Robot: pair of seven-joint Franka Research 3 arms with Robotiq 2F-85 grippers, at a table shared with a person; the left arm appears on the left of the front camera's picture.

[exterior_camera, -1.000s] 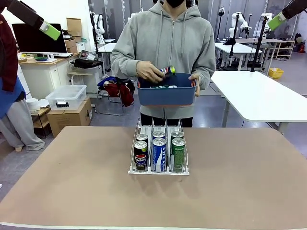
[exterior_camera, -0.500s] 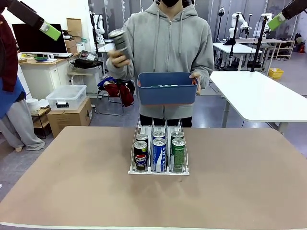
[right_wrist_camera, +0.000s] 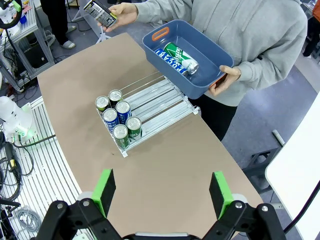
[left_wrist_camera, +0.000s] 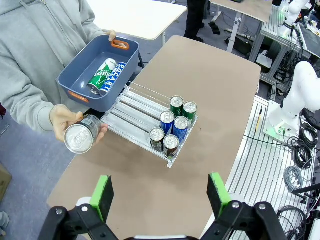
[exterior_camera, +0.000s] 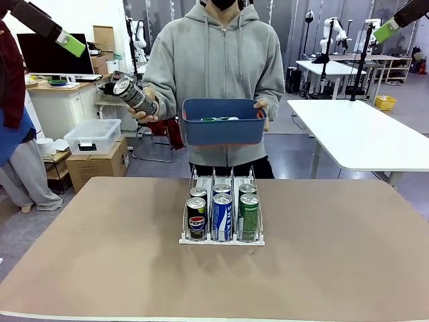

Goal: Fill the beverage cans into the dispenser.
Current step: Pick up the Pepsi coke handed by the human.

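Observation:
The dispenser (exterior_camera: pixel 221 236) stands mid-table with several beverage cans in its front rows: black (exterior_camera: pixel 196 218), blue-and-white (exterior_camera: pixel 222 216) and green (exterior_camera: pixel 249 214). Across the table a person holds a blue bin (exterior_camera: pixel 223 129) in one hand and a dark can (exterior_camera: pixel 134 96) in the other. From above, the bin (left_wrist_camera: pixel 80 67) holds a green can (left_wrist_camera: pixel 101 81) and a blue-and-white one (left_wrist_camera: pixel 114 74). My left gripper (left_wrist_camera: pixel 160 193) and right gripper (right_wrist_camera: pixel 163 192) hang high above the table, both open and empty. The dispenser (right_wrist_camera: pixel 160 100) has bare lanes behind its cans.
The brown table (exterior_camera: pixel 100 268) stretches wide on both sides of the rack. A white table (exterior_camera: pixel 362 134) stands at the back right. The right arm's white base (left_wrist_camera: pixel 300 95) and cables sit beyond the table's edge.
The person took the dark can out of the bin, swung it out to the picture's left and lowered it a little. The bin shifted slightly left. Both grippers stayed still.

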